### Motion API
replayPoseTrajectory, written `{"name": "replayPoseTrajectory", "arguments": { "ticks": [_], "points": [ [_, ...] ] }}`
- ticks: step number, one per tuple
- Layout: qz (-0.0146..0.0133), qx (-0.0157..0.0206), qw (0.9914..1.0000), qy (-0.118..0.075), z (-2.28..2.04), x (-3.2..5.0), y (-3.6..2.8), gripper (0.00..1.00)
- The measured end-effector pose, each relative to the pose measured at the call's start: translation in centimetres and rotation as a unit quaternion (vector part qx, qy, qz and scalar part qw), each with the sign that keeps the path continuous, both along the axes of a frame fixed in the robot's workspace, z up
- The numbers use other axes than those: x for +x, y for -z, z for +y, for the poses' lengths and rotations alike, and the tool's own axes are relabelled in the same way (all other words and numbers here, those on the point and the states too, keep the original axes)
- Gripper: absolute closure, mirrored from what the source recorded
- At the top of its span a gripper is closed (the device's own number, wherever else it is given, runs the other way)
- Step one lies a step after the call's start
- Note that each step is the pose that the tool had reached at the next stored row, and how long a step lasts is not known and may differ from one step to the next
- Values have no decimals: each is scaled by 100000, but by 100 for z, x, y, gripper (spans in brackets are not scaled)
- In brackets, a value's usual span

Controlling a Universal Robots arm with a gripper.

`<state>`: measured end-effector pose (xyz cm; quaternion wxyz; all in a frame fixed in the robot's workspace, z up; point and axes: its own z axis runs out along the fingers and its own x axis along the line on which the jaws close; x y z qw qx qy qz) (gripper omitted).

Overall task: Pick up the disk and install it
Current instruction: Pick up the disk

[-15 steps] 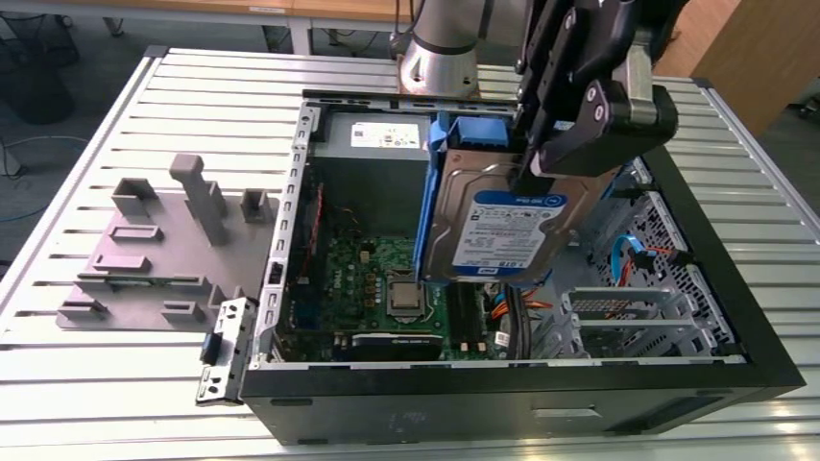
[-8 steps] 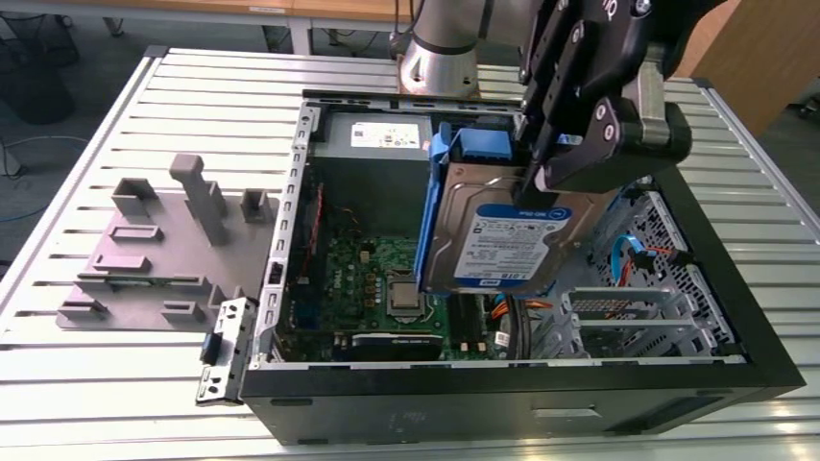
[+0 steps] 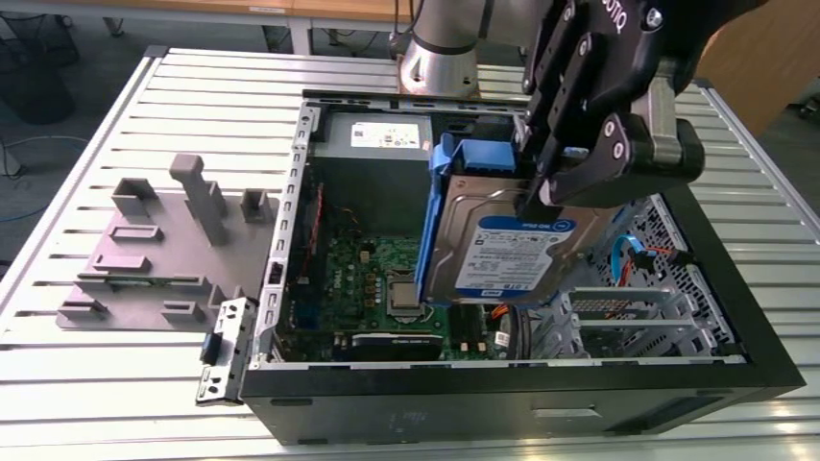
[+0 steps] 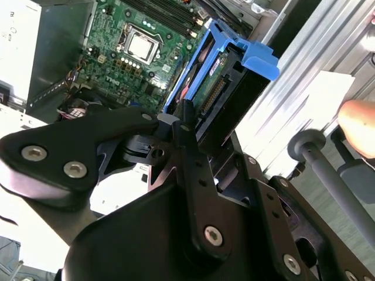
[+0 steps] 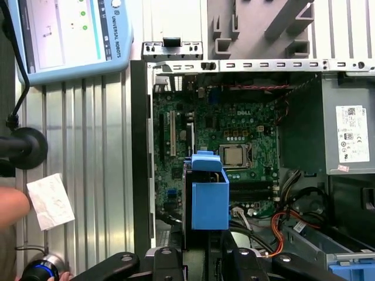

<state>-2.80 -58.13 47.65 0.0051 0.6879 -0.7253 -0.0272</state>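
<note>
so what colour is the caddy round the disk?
The caddy is blue, around the silver disk; best seen in the exterior view.

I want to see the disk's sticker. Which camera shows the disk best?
The exterior view: the disk, held by the end effector over the open computer case, turns its label to the camera. The second wrist view shows its connector edge; the first wrist view shows its blue caddy end-on.

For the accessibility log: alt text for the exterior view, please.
The gripper holds the blue-framed disk on edge over the open computer case and its motherboard. A grey fixture plate lies on the slatted table at the exterior view's left.
</note>
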Motion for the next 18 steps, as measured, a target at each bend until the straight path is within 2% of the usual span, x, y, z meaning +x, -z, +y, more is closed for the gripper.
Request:
{"name": "replayPoseTrajectory", "arguments": {
  "ticks": [3, 9, 18],
  "points": [
    [2, -17, 100000, 4, -2, 19, 0, 65],
    [33, -16, 100000, 3, -2, 138, 1, 65],
    [225, -16, 100000, 7, -2, 441, 4, 65]
  ]
}}
